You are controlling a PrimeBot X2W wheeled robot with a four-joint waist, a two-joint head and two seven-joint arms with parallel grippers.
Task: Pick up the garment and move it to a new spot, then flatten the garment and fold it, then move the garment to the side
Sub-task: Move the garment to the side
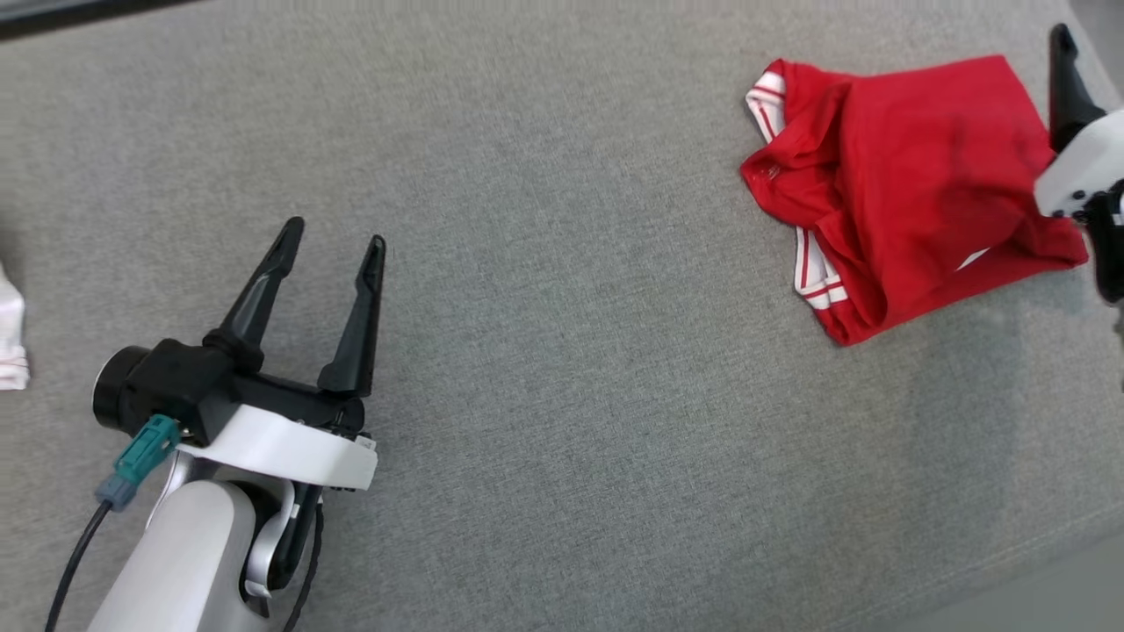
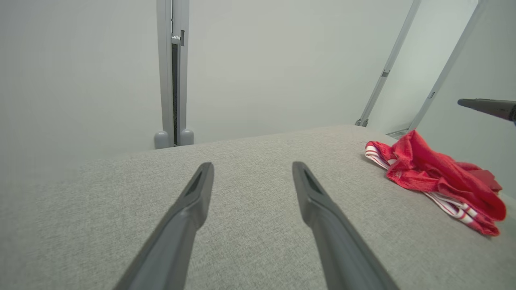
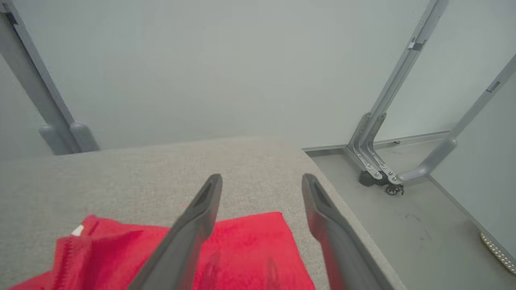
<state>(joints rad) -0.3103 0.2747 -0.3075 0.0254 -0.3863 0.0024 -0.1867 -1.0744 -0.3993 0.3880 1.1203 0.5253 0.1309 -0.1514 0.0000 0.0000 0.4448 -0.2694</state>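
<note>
Garment (image 1: 913,175) looks folded and set aside on your desk (image 1: 562,351); right tool (image 3: 262,177) gapes empty over it, left tool (image 1: 335,233) open too; lift clear.

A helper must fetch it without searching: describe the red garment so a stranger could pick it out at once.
Start at the wide grey fabric-covered surface and go to its far right end, near the edge. There lies the garment, loosely folded, close by the open right gripper. It is bright red with white-striped trim, while only white trim shows of the cloth at the left edge.
</note>
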